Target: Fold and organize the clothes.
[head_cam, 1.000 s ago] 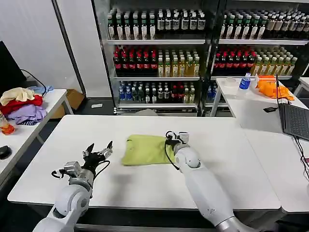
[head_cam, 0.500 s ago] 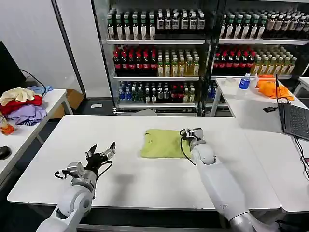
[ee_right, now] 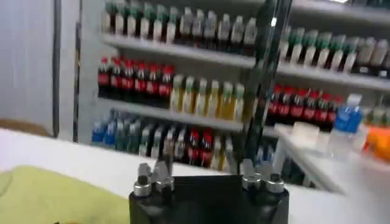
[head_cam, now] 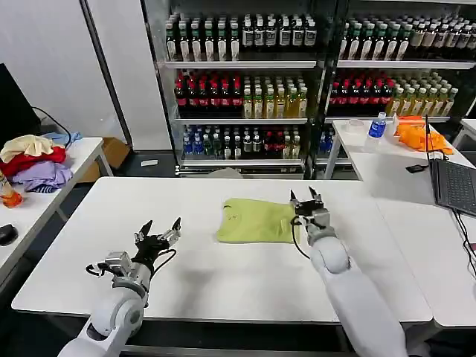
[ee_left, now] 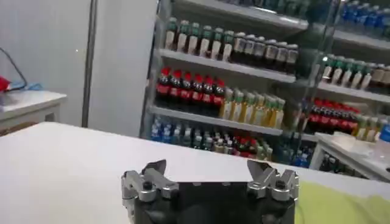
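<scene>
The clothes are one lime T-shirt (head_cam: 256,221), folded into a flat rectangle in the middle of the white table (head_cam: 223,279). My right gripper (head_cam: 306,198) hovers just past the shirt's right edge, fingers pointing forward, open and holding nothing. In the right wrist view a corner of the T-shirt (ee_right: 42,195) lies beside the open right gripper (ee_right: 207,173). My left gripper (head_cam: 158,230) is open over bare table to the left of the shirt, well apart from it. In the left wrist view the left gripper (ee_left: 207,173) has nothing in it, and the T-shirt (ee_left: 344,204) lies off to one side.
A heap of cream, red and lilac garments (head_cam: 33,160) sits on the side table at left. The right-hand table holds an orange cloth (head_cam: 416,135), a water bottle (head_cam: 378,125) and a laptop (head_cam: 455,186). Drink shelves (head_cam: 245,89) stand behind.
The right gripper slid the folded shirt to the right, then let go and rose with its fingers swung forward. The left gripper barely shifted.
</scene>
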